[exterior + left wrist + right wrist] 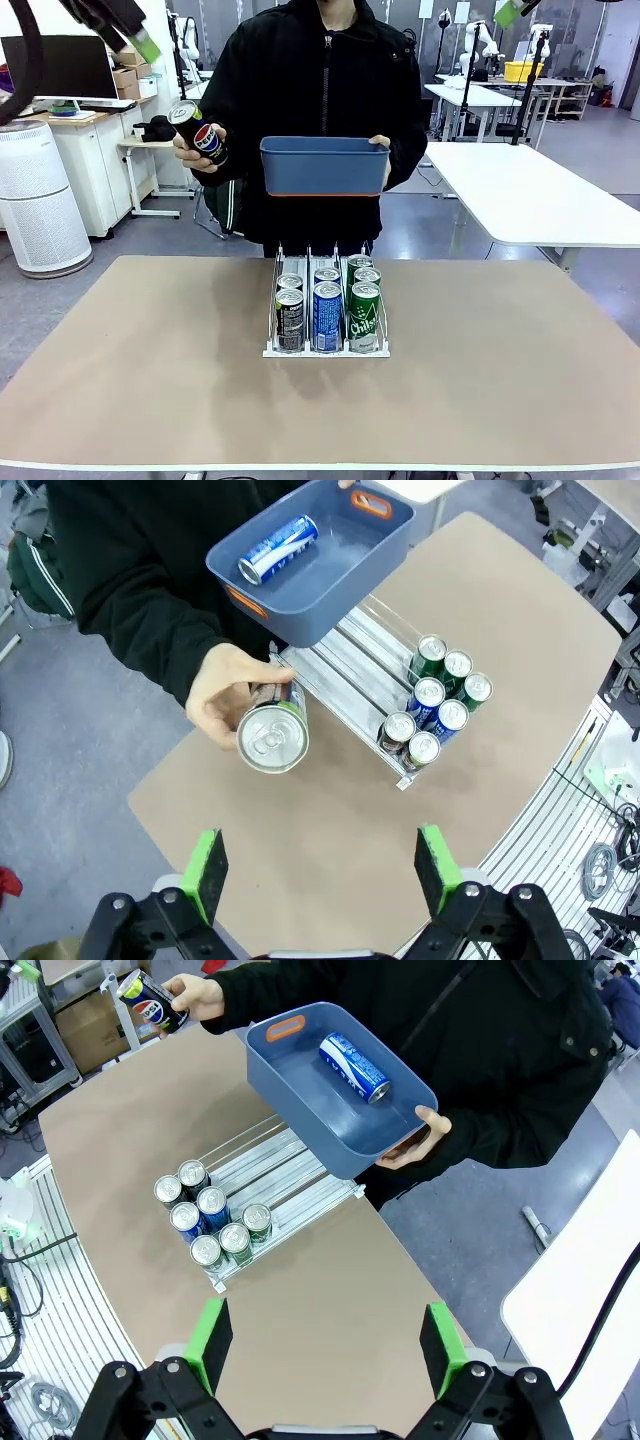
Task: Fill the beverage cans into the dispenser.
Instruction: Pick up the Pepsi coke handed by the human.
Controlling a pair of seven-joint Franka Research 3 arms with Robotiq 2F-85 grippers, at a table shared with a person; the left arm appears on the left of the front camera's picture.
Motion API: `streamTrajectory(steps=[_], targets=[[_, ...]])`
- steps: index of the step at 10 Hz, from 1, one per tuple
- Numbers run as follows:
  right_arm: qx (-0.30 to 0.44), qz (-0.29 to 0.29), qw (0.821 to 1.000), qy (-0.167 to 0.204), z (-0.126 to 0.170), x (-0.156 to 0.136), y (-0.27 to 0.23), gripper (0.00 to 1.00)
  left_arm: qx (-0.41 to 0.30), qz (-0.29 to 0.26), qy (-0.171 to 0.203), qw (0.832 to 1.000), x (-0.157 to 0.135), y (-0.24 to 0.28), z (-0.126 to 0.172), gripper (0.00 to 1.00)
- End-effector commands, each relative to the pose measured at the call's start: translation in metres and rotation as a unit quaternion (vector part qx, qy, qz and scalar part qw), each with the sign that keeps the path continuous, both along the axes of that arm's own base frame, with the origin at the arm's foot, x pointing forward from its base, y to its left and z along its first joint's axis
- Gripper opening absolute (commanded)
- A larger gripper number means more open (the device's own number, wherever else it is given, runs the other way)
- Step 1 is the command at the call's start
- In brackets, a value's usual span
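The white wire dispenser [325, 352] stands mid-table with several beverage cans [327, 303] at its front: black on the left, blue in the middle, green on the right. Behind it a person holds a black Pepsi can [201, 133] in one hand and a blue bin [324, 170] in the other. A blue-and-white can [279, 548] lies inside the bin [330, 605]. My left gripper [320, 872] hangs open, high above the table, just short of the offered can [272, 737]. My right gripper [325, 1345] is open too, high up to the right of the dispenser [275, 1165] and the bin [300, 1110].
The tan table [150, 380] has wide bare areas on both sides of the dispenser. My grippers show at the top corners, left gripper [140, 40] and right gripper [512, 12]. White tables and shelving stand behind the person.
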State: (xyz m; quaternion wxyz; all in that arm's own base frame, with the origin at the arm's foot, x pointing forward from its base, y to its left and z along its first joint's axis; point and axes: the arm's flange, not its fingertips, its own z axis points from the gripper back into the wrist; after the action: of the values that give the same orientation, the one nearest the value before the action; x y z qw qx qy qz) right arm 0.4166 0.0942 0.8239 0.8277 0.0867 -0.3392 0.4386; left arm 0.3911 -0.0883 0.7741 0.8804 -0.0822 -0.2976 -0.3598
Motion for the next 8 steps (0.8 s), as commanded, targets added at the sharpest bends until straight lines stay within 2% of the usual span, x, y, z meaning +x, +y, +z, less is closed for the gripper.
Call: streamTrajectory(steps=[1,2,4,6,8], targets=[[0.002,-0.003,1.000,0.002,-0.001,-0.001,-0.001,1.00,0.013,0.003,0.015,1.000,0.008,-0.001,-0.009,1.00],[0.002,-0.003,1.000,0.002,-0.001,-0.001,-0.001,1.00,-0.005,0.032,0.022,0.999,0.017,-0.014,-0.021,1.00],[0.002,-0.003,1.000,0.002,-0.001,-0.001,-0.001,1.00,0.005,0.046,0.023,0.999,0.033,-0.019,-0.042,1.00],[0.002,-0.003,1.000,0.002,-0.001,-0.001,-0.001,1.00,0.011,0.048,-0.011,0.999,0.050,-0.025,-0.054,1.00],[0.002,-0.003,1.000,0.002,-0.001,-0.001,-0.001,1.00,0.017,0.022,-0.024,0.999,0.053,-0.028,-0.058,1.00]])
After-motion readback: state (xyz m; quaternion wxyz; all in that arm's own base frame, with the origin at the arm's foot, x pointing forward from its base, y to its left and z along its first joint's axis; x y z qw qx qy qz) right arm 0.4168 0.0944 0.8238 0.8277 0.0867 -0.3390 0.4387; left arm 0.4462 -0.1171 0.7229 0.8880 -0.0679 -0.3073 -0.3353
